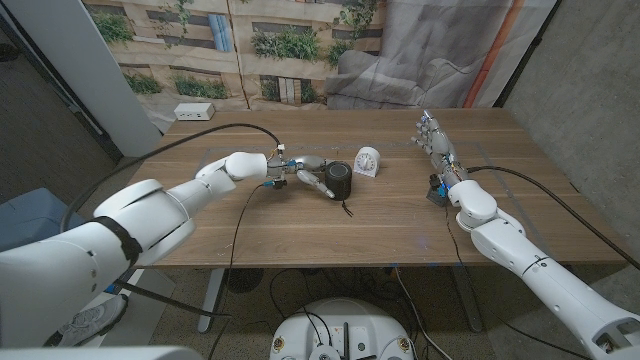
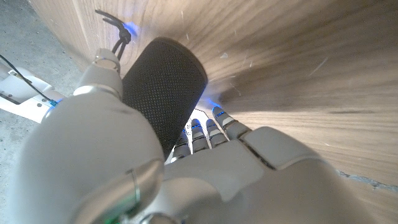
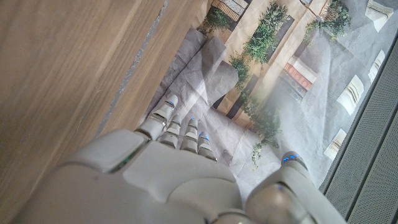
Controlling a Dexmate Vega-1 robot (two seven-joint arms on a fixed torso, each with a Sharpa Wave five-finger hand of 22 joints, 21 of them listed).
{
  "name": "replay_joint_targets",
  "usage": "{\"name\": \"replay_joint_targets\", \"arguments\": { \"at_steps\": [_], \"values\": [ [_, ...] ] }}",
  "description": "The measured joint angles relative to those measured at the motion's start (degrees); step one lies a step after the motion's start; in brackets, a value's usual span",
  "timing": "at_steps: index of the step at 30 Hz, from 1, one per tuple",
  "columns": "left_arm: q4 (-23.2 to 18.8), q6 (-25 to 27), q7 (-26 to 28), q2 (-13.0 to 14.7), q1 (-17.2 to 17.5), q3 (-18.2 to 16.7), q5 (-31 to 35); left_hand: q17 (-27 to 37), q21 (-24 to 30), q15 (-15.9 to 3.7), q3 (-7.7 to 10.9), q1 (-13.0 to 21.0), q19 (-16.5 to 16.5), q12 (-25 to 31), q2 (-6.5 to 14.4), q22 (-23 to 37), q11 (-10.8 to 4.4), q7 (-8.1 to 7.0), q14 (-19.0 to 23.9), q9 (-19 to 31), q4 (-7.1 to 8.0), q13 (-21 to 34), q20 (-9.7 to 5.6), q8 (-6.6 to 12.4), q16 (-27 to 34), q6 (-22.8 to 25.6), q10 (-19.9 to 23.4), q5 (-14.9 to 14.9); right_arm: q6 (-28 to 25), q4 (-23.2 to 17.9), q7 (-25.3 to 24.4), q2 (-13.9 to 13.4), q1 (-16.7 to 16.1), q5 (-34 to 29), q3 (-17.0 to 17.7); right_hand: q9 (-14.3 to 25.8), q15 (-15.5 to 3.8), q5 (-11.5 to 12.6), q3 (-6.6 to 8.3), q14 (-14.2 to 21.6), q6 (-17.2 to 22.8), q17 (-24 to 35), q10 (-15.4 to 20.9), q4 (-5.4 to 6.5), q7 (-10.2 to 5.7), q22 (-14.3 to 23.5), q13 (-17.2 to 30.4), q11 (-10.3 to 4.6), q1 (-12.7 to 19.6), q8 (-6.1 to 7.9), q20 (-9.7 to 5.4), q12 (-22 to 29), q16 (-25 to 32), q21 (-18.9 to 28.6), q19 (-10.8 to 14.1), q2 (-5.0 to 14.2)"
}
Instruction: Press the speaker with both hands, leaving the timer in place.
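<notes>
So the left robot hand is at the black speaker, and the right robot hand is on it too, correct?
Not quite. The left robot hand is at the speaker, but the head view shows the right robot hand far off it, beyond the timer.

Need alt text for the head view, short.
The robot's left hand touches a dark cylindrical speaker mid-table, with a small white timer just behind it. The right hand waits apart, fingers open, over the wooden table.

The left hand (image 2: 186, 174) touches the dark mesh speaker (image 2: 165, 87) on the wooden table (image 2: 298, 56).
</notes>
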Motion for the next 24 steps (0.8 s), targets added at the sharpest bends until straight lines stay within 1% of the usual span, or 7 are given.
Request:
{"name": "replay_joint_targets", "arguments": {
  "at_steps": [6, 9, 14, 17, 20, 22, 24],
  "values": [
    [-1.41, 0.37, 0.03, 0.85, 0.00, -0.63, 0.01, -0.04, 0.00, -0.21, 0.00, -0.47, -0.97, 0.00, -0.02, 0.00, -0.07, 0.34, -1.03, 0.00, 0.00, -0.18, -0.09, 0.00, 0.00, -1.16, -1.36, 0.00, 0.19, 0.26, 0.02, 0.25, 0.11, 0.03, -0.16, 0.00, 0.00, 0.00, -0.16, 0.00, 0.00, 0.00, 0.00, -0.16, 0.00, 0.00, 0.00, 0.00, 0.00, 0.00, 0.00, 0.00, 0.00, 0.00, 0.00, 0.00],
    [-2.49, 0.81, -0.07, 1.46, 0.19, -1.04, -0.09, -0.04, 0.00, -0.20, -0.28, -1.00, -1.64, 0.00, -0.10, 0.00, 0.54, 0.36, -1.64, 0.00, -0.07, -0.28, -0.20, 0.00, 0.00, -2.38, -1.97, 0.00, 0.22, 0.31, 0.01, 0.33, 0.13, 0.03, -0.20, 0.00, 0.00, 0.00, -0.16, 0.00, 0.00, 0.01, 0.00, -0.16, 0.00, 0.00, 0.00, 0.00, 0.00, 0.00, 0.00, 0.00, 0.00, 0.00, 0.00, 0.00],
    [-5.20, 2.84, -1.66, 3.02, 1.02, -1.85, -1.36, -0.04, 0.39, -0.21, -0.40, -1.32, -2.19, 0.00, -0.40, 0.00, 0.52, 1.13, -2.25, 0.00, 0.06, -0.28, -0.13, 0.00, 0.00, -3.18, -2.99, 0.00, 0.22, 0.26, -0.12, 0.37, 0.14, 0.02, -0.25, 0.00, 0.00, 0.00, -0.15, 0.00, 0.00, 0.01, 0.00, -0.15, 0.00, 0.00, 0.00, 0.00, 0.00, 0.00, 0.00, 0.00, 0.00, 0.00, -0.01, 0.00],
    [-9.30, 4.75, -2.59, 5.28, 2.48, -2.88, -2.29, -0.04, 0.39, -0.22, -0.64, -1.83, -2.41, 0.00, -0.33, 0.00, 0.60, 0.75, -2.66, 0.01, 0.30, -0.27, -0.14, 0.00, 0.00, -3.62, -3.50, 0.00, 0.12, -0.01, -0.35, 0.36, 0.14, -0.07, -0.25, 0.00, 0.00, 0.00, -0.15, 0.00, 0.00, 0.01, 0.00, -0.15, 0.00, 0.05, 0.00, 0.00, 0.00, 0.00, 0.21, 0.00, 0.00, 0.00, -0.22, 0.00],
    [-12.17, 7.09, -3.78, 6.62, 3.39, -3.57, -3.44, -0.04, 0.39, 0.08, -0.81, -2.30, -2.74, 0.00, -0.32, -0.01, 0.66, 1.02, -3.20, 0.01, 0.47, -0.27, -0.04, 0.00, 0.01, -3.89, -4.30, 0.00, -0.12, -0.26, -0.43, 0.27, 0.12, -0.16, -0.25, 0.00, 0.00, 0.00, -0.15, 0.00, 0.00, 0.01, 0.00, -0.15, 0.00, 0.12, 0.00, 0.00, 0.00, 0.00, 0.21, 0.25, 0.00, 0.00, -0.22, 0.00],
    [-15.83, 8.43, -4.71, 8.31, 4.47, -4.41, -4.21, -0.01, 0.39, 0.10, -0.97, -3.19, -3.73, 0.00, 0.12, -0.01, 0.56, 0.95, -4.25, 0.01, 0.63, -0.27, -0.01, 0.00, 0.01, -4.22, -5.22, 0.00, -0.55, -0.49, -0.56, 0.18, 0.11, -0.29, -0.29, 0.00, 0.00, 0.00, -0.33, 0.00, 0.00, 0.01, 0.00, 0.03, 0.00, 0.12, 0.00, 0.00, 0.00, 0.00, 0.21, 0.25, 0.00, 0.00, -0.22, 0.00],
    [-17.28, 9.68, -5.87, 8.97, 4.94, -4.86, -5.18, 0.10, 0.39, -0.01, -0.97, -3.67, -4.26, 0.00, 0.60, -0.01, 0.42, 1.22, -4.93, 0.01, 0.63, -0.27, 0.15, 0.00, 0.01, -4.50, -6.20, 0.00, -0.74, -0.58, -0.67, 0.15, 0.12, -0.36, -0.34, 0.00, 0.00, 0.00, -0.40, 0.00, 0.00, 0.01, 0.00, 0.09, 0.00, 0.12, 0.00, 0.00, 0.00, 0.00, 0.21, 0.25, 0.00, 0.00, -0.21, 0.00]
  ]
}}
